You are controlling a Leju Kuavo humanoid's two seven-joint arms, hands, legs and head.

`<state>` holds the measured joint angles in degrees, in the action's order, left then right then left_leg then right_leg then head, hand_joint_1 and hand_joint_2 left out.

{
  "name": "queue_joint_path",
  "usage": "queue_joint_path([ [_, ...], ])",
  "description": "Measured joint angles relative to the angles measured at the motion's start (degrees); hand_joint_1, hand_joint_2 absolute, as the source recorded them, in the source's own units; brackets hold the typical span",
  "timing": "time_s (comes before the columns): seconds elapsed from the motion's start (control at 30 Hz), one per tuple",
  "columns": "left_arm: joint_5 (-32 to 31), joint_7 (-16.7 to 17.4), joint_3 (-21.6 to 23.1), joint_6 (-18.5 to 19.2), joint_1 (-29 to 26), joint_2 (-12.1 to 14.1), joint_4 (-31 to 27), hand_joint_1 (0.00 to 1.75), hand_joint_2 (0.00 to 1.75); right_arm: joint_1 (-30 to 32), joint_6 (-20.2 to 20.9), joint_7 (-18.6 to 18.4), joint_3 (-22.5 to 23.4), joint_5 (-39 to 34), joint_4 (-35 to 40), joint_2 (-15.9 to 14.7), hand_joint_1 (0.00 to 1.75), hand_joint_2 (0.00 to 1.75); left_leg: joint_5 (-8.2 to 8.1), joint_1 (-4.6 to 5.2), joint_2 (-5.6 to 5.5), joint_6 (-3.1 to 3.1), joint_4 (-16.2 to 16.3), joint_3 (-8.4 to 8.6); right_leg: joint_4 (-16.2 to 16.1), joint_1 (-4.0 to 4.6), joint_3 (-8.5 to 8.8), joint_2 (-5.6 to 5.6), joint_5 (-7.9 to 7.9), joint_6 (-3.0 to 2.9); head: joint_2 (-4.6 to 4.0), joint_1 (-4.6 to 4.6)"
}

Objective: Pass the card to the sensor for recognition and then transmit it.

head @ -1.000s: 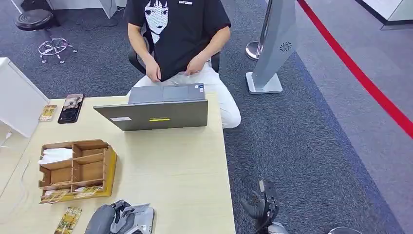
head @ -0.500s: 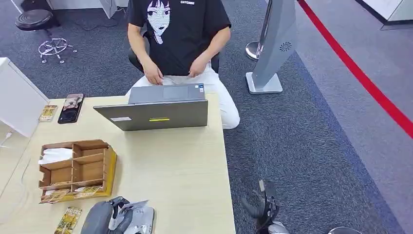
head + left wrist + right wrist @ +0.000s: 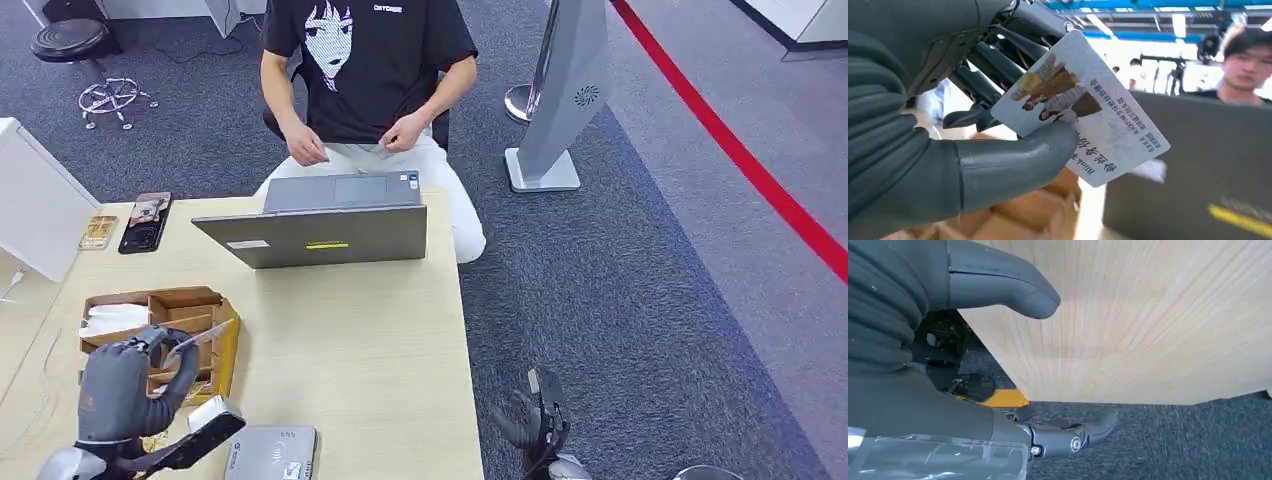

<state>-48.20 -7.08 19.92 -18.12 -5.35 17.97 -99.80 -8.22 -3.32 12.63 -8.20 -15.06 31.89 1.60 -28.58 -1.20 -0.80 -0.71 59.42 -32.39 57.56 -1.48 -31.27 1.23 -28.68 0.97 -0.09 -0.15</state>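
Note:
My left hand (image 3: pixel 128 388) is raised above the table's near left part, beside the wooden organiser box (image 3: pixel 200 300). It pinches a white card (image 3: pixel 200 338) between thumb and fingers. In the left wrist view the card (image 3: pixel 1083 110) shows a printed picture and lines of text, with the left hand (image 3: pixel 923 150) clamping it from both sides. The grey sensor pad (image 3: pixel 272 452) lies flat at the table's near edge, just right of that hand and uncovered. My right hand (image 3: pixel 535 425) hangs beside the table over the carpet, holding nothing, its fingers (image 3: pixel 1073 432) apart.
A grey laptop (image 3: pixel 320 232) stands open at the table's far edge, facing a seated person (image 3: pixel 365 70). A phone (image 3: pixel 147 220) and a small card (image 3: pixel 97 232) lie at the far left. A white box (image 3: pixel 35 205) sits on the left. A grey kiosk stand (image 3: pixel 560 100) is on the carpet.
My left hand has lifted the card up off the sensor pad and moved left, toward the organiser box, leaving the pad bare. The person's hands stayed near their lap, behind the laptop.

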Motion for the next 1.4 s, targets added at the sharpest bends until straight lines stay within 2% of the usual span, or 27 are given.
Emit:
queue_joint_path([
  [0.27, 7.2, -3.6, -9.8, 1.2, 2.9, 1.0, 1.4, 1.75, 1.75, 0.1, 1.2, -0.3, -0.1, -0.1, -0.3, 0.0, 0.00, 1.75, 0.02, 0.00, 0.00, 0.02, 0.0, 0.00, 0.0, 0.00, 0.01, 0.00, 0.00, 0.00, 0.00, 0.02],
  [0.5, 8.0, -3.5, -15.8, 1.5, 6.0, 2.3, 7.0, 1.75, 1.75, -0.1, 2.3, -0.5, -0.4, -0.5, -0.8, 0.3, 0.00, 1.75, 0.04, -0.01, 0.00, -0.01, 0.0, 0.00, 0.0, 0.01, 0.01, 0.00, 0.00, 0.00, 0.00, 0.00],
  [0.87, 8.0, -3.5, -19.2, 1.4, 8.3, 2.4, 12.3, 1.75, 1.75, -0.4, 3.0, -0.6, -1.0, -1.2, -1.3, 0.5, 0.00, 1.75, 0.04, 0.00, 0.00, -0.01, 0.0, -0.01, 0.0, 0.00, 0.01, 0.00, 0.00, 0.00, 0.00, 0.00],
  [0.9, 8.0, -3.5, -19.2, 1.4, 8.4, 2.4, 12.5, 1.52, 1.75, -0.4, 3.1, -0.6, -1.1, -1.2, -1.3, 0.5, 0.00, 1.75, 0.04, 0.00, 0.00, -0.01, 0.0, -0.01, 0.0, 0.00, 0.00, 0.01, 0.00, 0.00, 0.00, 0.02],
  [0.93, 8.0, -3.6, -19.2, 1.4, 8.4, 2.4, 12.5, 1.45, 1.75, -0.4, 3.1, -0.6, -1.1, -1.2, -1.4, 0.5, 0.00, 1.75, 0.04, 0.00, 0.00, -0.01, 0.0, -0.01, 0.0, 0.00, 0.00, 0.01, 0.00, 0.00, 0.00, 0.00],
  [0.97, 8.0, -3.8, -19.2, 1.4, 8.4, 2.4, 12.6, 0.80, 1.75, -0.4, 3.1, -0.6, -1.2, -1.2, -1.4, 0.5, 0.00, 1.75, 0.04, 0.00, 0.00, -0.01, 0.0, -0.01, 0.0, 0.00, 0.00, 0.01, 0.00, 0.00, 0.00, 0.00],
  [1.0, 8.0, -3.9, -19.2, 1.5, 8.5, 2.4, 12.6, 0.02, 1.75, -0.4, 3.1, -0.6, -1.3, -1.2, -1.4, 0.5, 0.00, 1.75, 0.04, 0.00, 0.00, -0.01, 0.0, -0.01, 0.0, 0.00, 0.00, 0.01, 0.00, 0.00, 0.00, 0.00],
  [1.4, 8.2, -5.0, -19.2, 1.5, 8.1, 2.3, 12.4, 0.00, 1.75, -0.4, 3.1, -0.6, -1.4, -2.0, -1.4, 0.5, 0.00, 1.75, 0.04, 0.00, 0.00, -0.01, 0.0, -0.01, 0.0, 0.00, 0.00, 0.01, 0.00, 0.00, 0.00, 0.00],
])
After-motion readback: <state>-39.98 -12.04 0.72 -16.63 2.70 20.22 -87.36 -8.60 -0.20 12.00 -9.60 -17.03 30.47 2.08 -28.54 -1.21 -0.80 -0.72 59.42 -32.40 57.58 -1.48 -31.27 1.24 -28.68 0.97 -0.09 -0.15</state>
